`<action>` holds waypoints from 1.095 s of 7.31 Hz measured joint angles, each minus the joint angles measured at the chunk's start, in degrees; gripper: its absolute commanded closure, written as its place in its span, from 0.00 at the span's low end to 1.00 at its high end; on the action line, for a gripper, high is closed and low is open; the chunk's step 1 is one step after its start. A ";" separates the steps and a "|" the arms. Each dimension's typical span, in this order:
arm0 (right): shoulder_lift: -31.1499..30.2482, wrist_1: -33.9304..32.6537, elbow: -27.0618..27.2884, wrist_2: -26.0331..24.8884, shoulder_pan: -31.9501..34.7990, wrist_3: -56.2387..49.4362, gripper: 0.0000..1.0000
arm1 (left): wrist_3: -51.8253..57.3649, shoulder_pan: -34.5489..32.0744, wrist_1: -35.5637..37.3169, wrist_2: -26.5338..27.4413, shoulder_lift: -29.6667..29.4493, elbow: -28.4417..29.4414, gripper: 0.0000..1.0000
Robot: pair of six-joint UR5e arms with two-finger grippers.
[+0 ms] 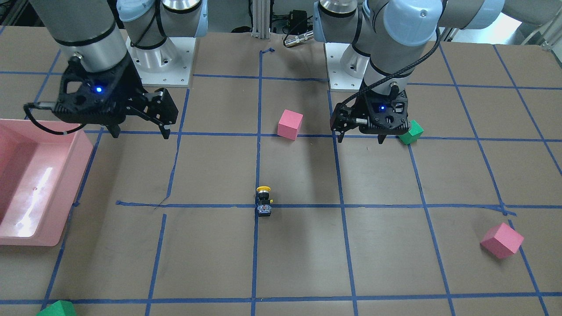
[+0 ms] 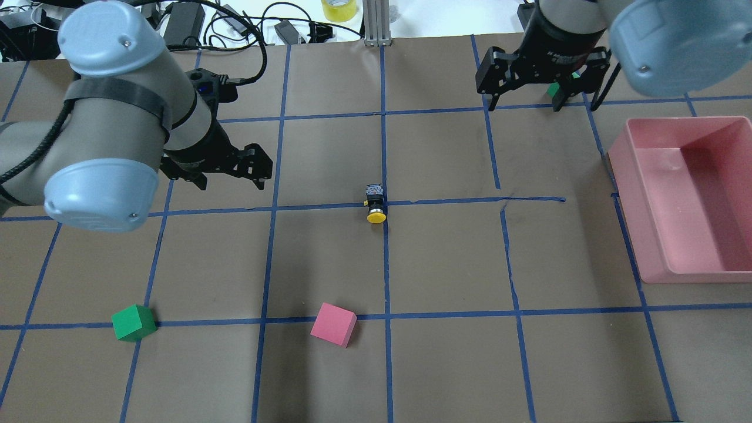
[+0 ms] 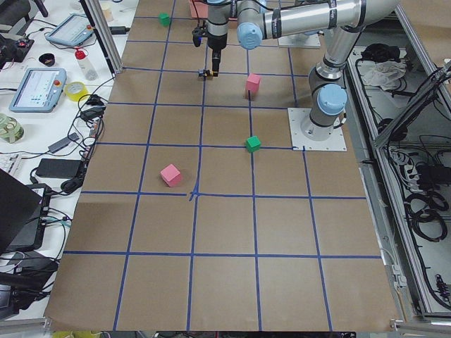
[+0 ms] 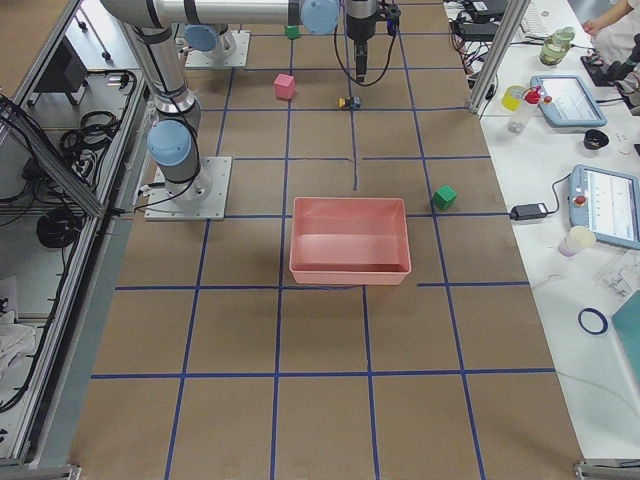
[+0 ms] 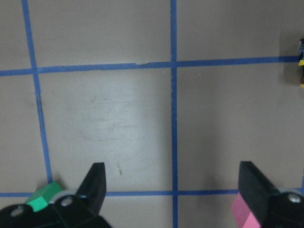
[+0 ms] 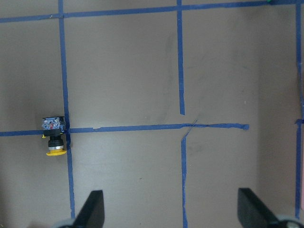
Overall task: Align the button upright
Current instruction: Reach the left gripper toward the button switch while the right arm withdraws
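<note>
The button (image 1: 264, 201) lies on its side on the brown table at a blue tape crossing. Its yellow cap points toward the robot and its whitish block base points away. It also shows in the overhead view (image 2: 375, 203), in the right wrist view (image 6: 54, 137) and at the right edge of the left wrist view (image 5: 301, 66). My left gripper (image 1: 360, 139) (image 2: 230, 184) (image 5: 173, 183) is open and empty, hovering well off to one side of the button. My right gripper (image 1: 141, 134) (image 2: 523, 107) (image 6: 171, 204) is open and empty, hovering beyond the button on the other side.
A pink bin (image 2: 631, 194) (image 1: 74, 188) stands on the robot's right side. A pink cube (image 1: 290, 124) (image 2: 333, 324) and a green cube (image 1: 411, 132) (image 2: 134, 322) lie near the robot's base. Another pink cube (image 1: 502, 240) and another green cube (image 1: 57, 309) lie at the far side.
</note>
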 measured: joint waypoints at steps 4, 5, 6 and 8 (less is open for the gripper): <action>-1.12 7.34 -2.74 -0.22 -0.90 -4.85 0.00 | -6.55 -5.90 17.22 -0.95 -5.26 -5.63 0.00; -1.13 7.35 -2.44 -0.28 -0.91 -5.25 0.00 | -8.13 -6.97 20.15 -0.95 -6.44 -6.51 0.00; -1.14 7.31 -2.18 -0.29 -0.91 -5.50 0.00 | -9.87 -8.25 22.48 -0.91 -7.66 -6.91 0.00; -1.14 7.30 -1.67 -0.18 -0.91 -6.04 0.00 | -13.28 -9.71 27.53 -1.67 -10.35 -7.21 0.00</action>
